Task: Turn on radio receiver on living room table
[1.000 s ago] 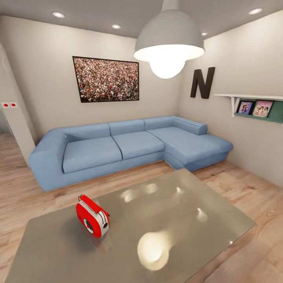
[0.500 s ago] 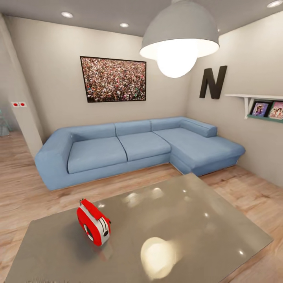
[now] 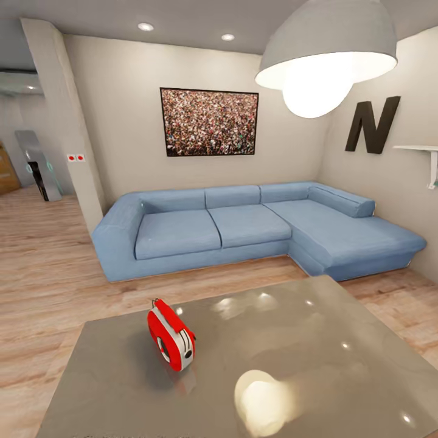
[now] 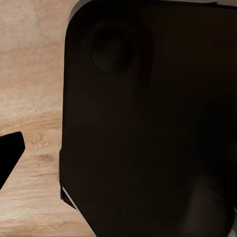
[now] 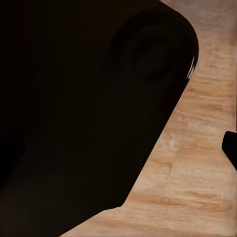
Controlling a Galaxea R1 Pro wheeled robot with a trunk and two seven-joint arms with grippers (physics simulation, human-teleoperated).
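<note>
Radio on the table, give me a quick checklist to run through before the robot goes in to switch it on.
1. Radio receiver in sight in the head view: ok, red, standing on edge.
2. It rests on the table, toward the tabletop's left part: ok.
3. Tabletop around the radio free of other items: ok, just lamp reflections.
4. Dial facing the robot: ok, a round dial shows on the near face; a power switch cannot be made out.
5. Arm over the table, ready to reach: not ok.
6. Grippers open: cannot tell, the wrist views show dark robot body over wood floor.
</note>
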